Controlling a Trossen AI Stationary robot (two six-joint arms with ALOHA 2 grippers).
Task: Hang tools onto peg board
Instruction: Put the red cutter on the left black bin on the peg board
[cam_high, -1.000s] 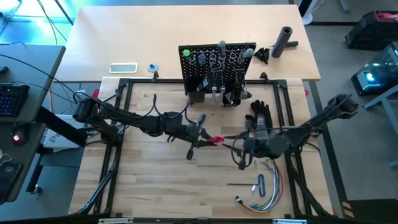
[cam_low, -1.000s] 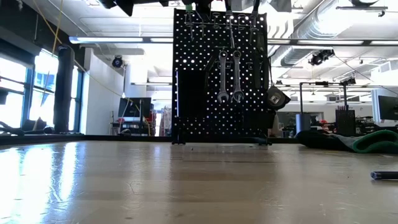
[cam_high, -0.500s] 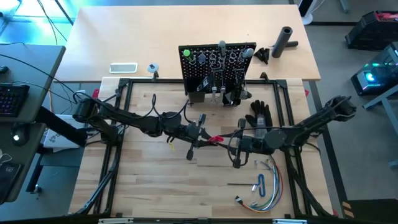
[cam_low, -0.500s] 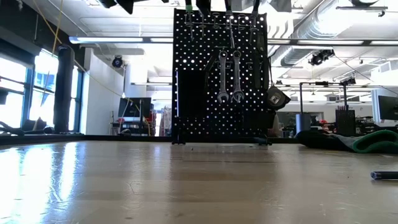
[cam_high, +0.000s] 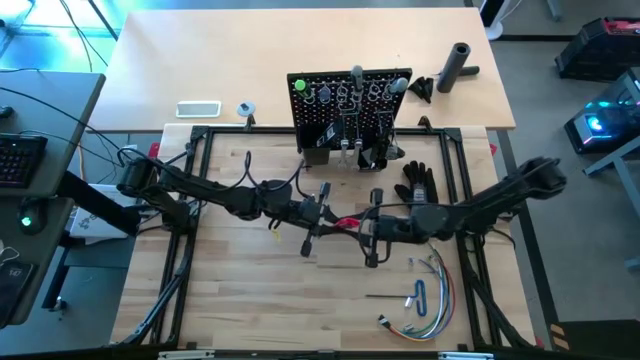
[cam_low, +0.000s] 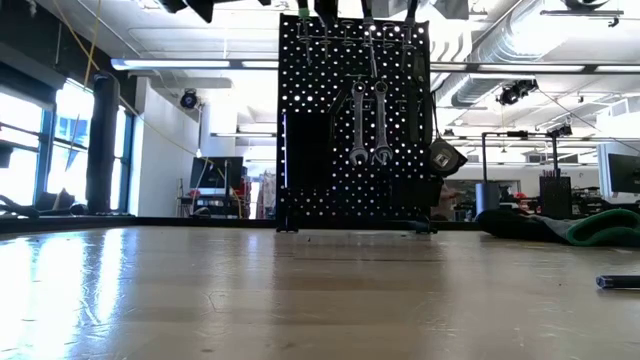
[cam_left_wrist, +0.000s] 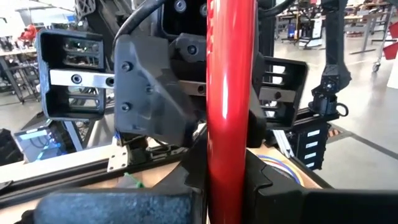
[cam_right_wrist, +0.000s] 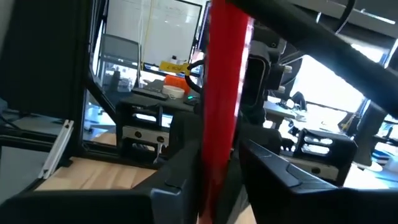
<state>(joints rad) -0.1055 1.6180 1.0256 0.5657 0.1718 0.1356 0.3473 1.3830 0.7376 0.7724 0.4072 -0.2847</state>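
The red-handled tool (cam_high: 346, 222) is held upright above the middle of the table, between my two grippers. My left gripper (cam_high: 326, 217) comes from the table's left and is shut on it. My right gripper (cam_high: 368, 229) comes from the right and is open. Its fingers (cam_right_wrist: 180, 168) stand on either side of the red handle (cam_right_wrist: 224, 93), close to it. The black peg board (cam_high: 350, 110) stands upright at the table's far side. Silver wrenches (cam_low: 368, 125) and other tools hang from its hooks. My left gripper pinches the red handle (cam_left_wrist: 229, 180) between its two fingers. It comes level from the table's left, and the fingers lie across the tool. The tool is clear of the table and sticks up above the fingertips.
A black glove (cam_high: 417, 182) lies right of the peg board's base. A bundle of coloured wires (cam_high: 432, 288) and a blue clip (cam_high: 419, 296) lie at the near right. A black cylinder (cam_high: 457, 64) and a white slab (cam_high: 198, 109) lie on the far table.
My right gripper has moved toward the table's left, up to the left gripper, and has tipped. Its fingers now stand around the free end of the red handle. The left gripper and the tool have kept still.
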